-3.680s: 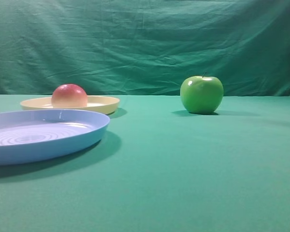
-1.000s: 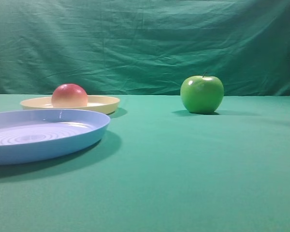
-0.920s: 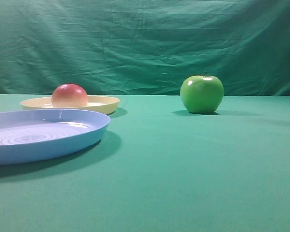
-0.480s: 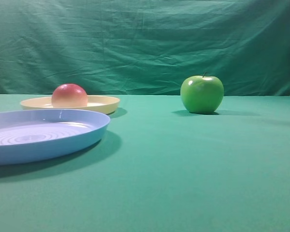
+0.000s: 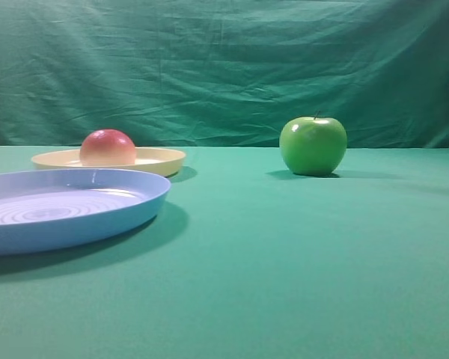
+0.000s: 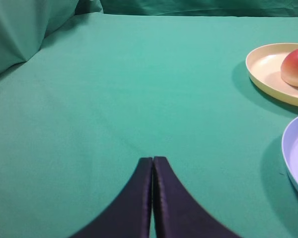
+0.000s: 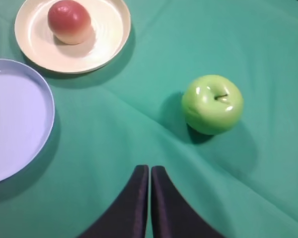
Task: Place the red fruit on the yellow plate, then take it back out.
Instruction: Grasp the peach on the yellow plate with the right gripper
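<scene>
Your red fruit [image 7: 69, 21] sits on the yellow plate [image 7: 111, 37], toward its far side in the right wrist view, resting free with nothing gripping it. The light blue plate [image 7: 20, 119] lies just beside the yellow one on the green tabletop [image 5: 299, 254], and the green apple [image 7: 212, 104] stands well apart from both. Your right gripper [image 7: 150, 171] hangs above the cloth with its fingers pressed together, holding nothing. Your left gripper [image 6: 153, 162] is likewise pinched together and empty, off to the side of both plates.
</scene>
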